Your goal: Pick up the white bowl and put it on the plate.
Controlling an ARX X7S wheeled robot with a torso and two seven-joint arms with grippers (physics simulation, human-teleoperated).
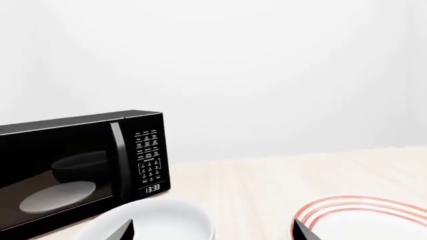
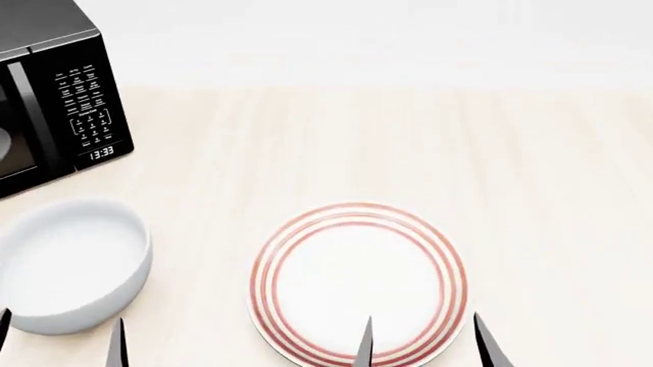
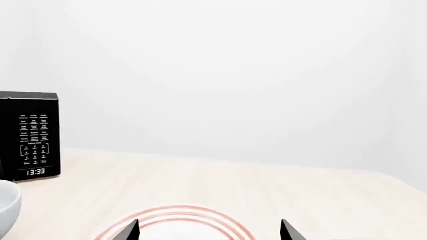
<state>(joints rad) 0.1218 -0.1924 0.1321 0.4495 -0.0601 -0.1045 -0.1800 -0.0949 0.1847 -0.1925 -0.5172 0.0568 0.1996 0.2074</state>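
The white bowl (image 2: pixel 69 264) stands upright and empty on the pale wooden table at the near left; it also shows in the left wrist view (image 1: pixel 157 222) and at the edge of the right wrist view (image 3: pixel 8 205). The plate (image 2: pixel 357 281), white with red rings, lies to its right, near the middle front; it shows in the left wrist view (image 1: pixel 363 220) and the right wrist view (image 3: pixel 177 225). My left gripper (image 2: pixel 61 340) is open just in front of the bowl, empty. My right gripper (image 2: pixel 423 344) is open over the plate's near edge, empty.
A black microwave (image 2: pixel 51 107) stands at the back left, door shut, clock reading 13:33, a pale disc inside (image 1: pixel 57 195). The table (image 2: pixel 408 145) runs back to a white wall.
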